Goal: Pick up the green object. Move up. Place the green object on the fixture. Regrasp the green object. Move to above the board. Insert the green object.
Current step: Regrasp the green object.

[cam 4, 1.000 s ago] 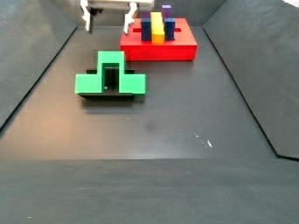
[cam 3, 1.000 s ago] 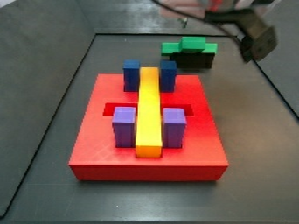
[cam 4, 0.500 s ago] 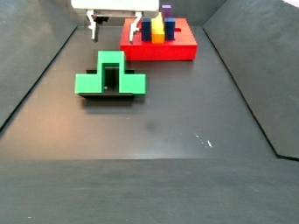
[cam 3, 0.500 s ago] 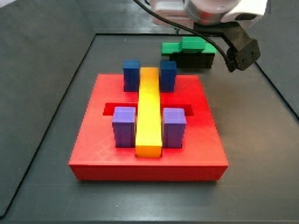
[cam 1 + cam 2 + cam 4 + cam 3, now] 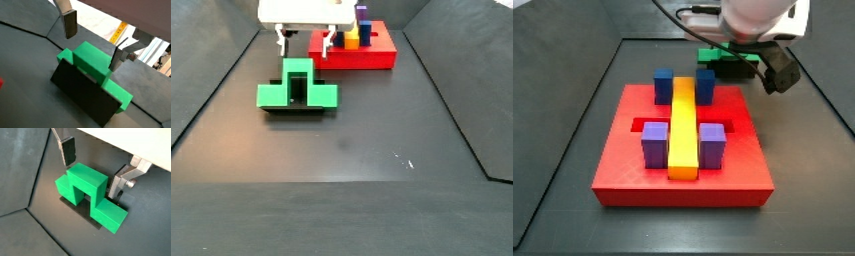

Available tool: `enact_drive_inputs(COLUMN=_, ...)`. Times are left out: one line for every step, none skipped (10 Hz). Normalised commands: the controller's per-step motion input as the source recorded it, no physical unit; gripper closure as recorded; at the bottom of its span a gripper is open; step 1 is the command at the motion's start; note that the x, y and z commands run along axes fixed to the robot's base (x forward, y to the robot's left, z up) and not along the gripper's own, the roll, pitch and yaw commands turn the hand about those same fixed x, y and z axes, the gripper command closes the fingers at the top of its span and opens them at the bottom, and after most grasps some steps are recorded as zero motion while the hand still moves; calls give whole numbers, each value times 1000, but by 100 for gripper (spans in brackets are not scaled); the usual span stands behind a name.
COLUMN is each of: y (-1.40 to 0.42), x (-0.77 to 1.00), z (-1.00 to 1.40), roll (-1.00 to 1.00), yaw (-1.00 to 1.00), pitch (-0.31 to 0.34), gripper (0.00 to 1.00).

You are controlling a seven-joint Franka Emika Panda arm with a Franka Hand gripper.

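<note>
Moved: claw (image 5: 303,42) has come down toward the green object (image 5: 298,88) since a second ago
Claw: fingers (image 5: 67,151) spread apart, flanking the raised middle, gripping nothing
Green object: glossy stepped plastic atop the dark boxy fixture (image 5: 83,95), left of centre
Side views only: red board (image 5: 680,150), upper right

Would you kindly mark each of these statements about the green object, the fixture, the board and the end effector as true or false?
1. The green object rests on the fixture. True.
2. The end effector is shut on the green object. False: its fingers stand apart on either side of the piece, not touching it.
3. The yellow bar lies on the board. True.
4. The green object sits in a board slot. False: it is on the fixture, away from the board.
5. The end effector hangs above the board. False: it is over the green object.
</note>
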Motion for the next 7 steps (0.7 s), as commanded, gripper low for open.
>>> enact_drive_inputs(y=17, x=31, z=-246, roll=26, yaw=0, pitch=0, gripper=0)
enact_drive_inputs(y=51, x=169, z=-134, roll=0, yaw=54, pitch=43, gripper=0)
enact_drive_inputs(y=86, x=257, z=-143, roll=3, yaw=106, pitch=86, gripper=0)
enact_drive_inputs(y=83, x=237, z=-140, roll=17, yaw=109, pitch=80, gripper=0)
enact_drive_inputs(y=51, x=277, z=-54, roll=0, yaw=114, pitch=103, gripper=0)
enact_drive_inputs(y=83, x=254, z=-109, roll=0, yaw=114, pitch=103, gripper=0)
enact_drive_inputs(y=111, x=169, z=-166, roll=51, yaw=49, pitch=100, gripper=0)
